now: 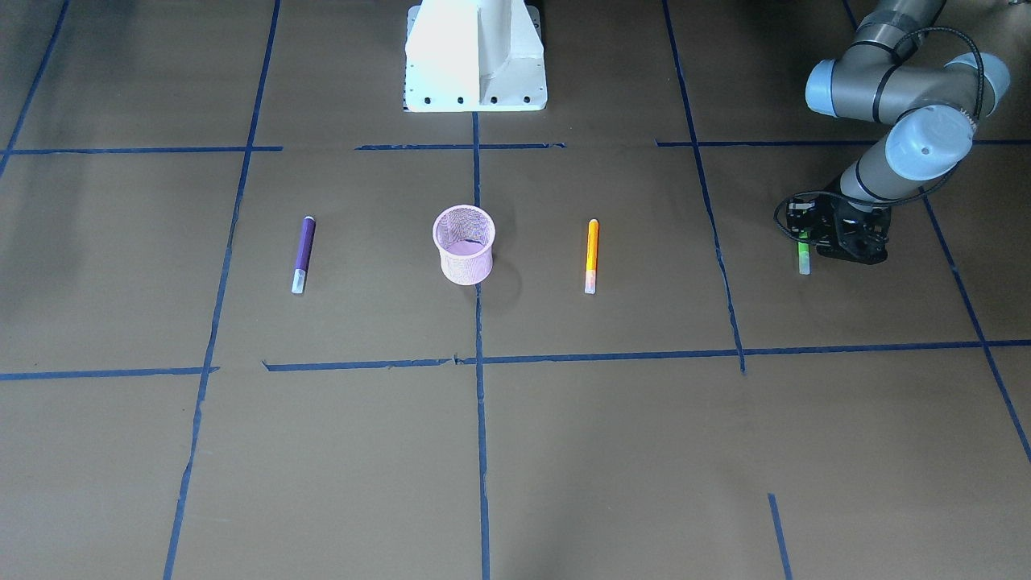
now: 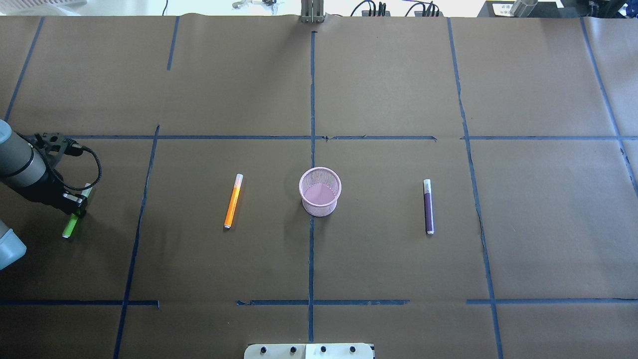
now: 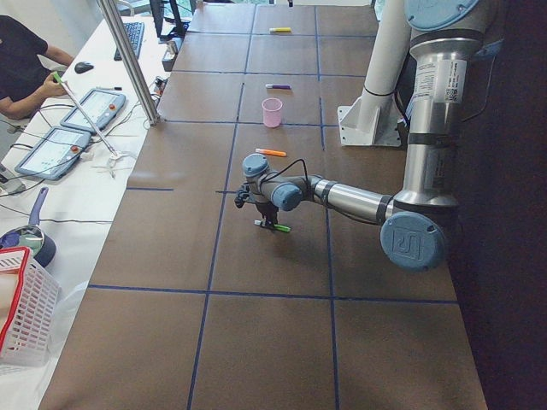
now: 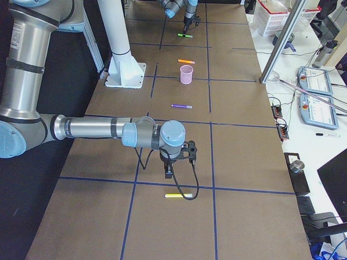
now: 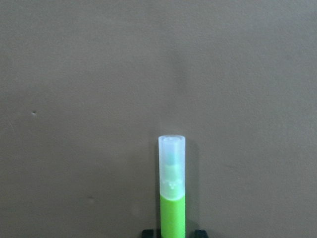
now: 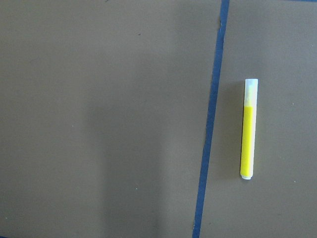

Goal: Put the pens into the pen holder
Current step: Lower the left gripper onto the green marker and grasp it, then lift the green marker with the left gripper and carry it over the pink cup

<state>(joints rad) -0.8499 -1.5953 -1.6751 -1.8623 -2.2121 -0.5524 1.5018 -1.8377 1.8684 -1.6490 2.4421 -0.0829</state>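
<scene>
The green pen [image 5: 172,198] lies on the brown paper at the robot's far left [image 2: 69,228]. My left gripper [image 2: 76,209] stands over it with a fingertip on each side of the pen and a small gap to it, and it is closing. The pink mesh pen holder [image 2: 320,192] stands upright at the table's middle and looks empty. The orange pen [image 2: 233,201] lies on its left and the purple pen [image 2: 428,207] on its right. My right gripper [image 4: 169,173] shows only in the exterior right view; I cannot tell if it is open or shut.
A yellow pen [image 6: 247,129] [image 4: 179,195] lies beside a blue tape line, close to my right gripper. The white robot base [image 1: 475,56] stands at the near table edge. Blue tape lines grid the paper. Operator desks and a white basket [image 3: 21,316] flank the far side.
</scene>
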